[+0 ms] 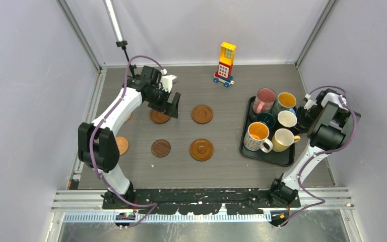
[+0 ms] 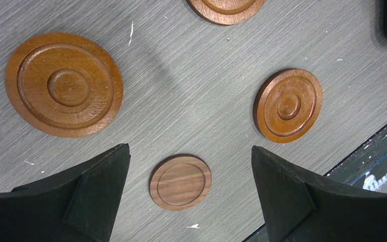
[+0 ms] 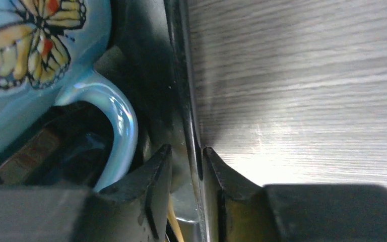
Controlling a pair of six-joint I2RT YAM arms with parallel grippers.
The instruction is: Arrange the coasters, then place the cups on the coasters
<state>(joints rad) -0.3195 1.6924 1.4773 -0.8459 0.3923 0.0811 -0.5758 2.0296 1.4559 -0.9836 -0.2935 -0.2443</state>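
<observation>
Several wooden coasters lie on the table's left half, among them a ringed one (image 1: 202, 114), a ringed one (image 1: 201, 149) and a small dark one (image 1: 160, 148). My left gripper (image 1: 173, 107) hangs open above a coaster (image 1: 157, 118), holding nothing. In the left wrist view the dark coaster (image 2: 180, 182) shows far below between the spread fingers (image 2: 106, 186). Several cups stand on the black tray (image 1: 267, 153), such as the pink cup (image 1: 264, 99) and blue cup (image 1: 285, 102). My right gripper (image 3: 187, 151) straddles the tray's right rim (image 3: 184, 75), jaws drawn close on it, beside the blue cup's handle (image 3: 118, 113).
A yellow-red toy block tower (image 1: 225, 64) stands at the back centre. Another coaster (image 1: 122, 145) lies under the left arm near the left table edge. The grey walls stand close on both sides. Bare tabletop (image 3: 307, 91) lies right of the tray.
</observation>
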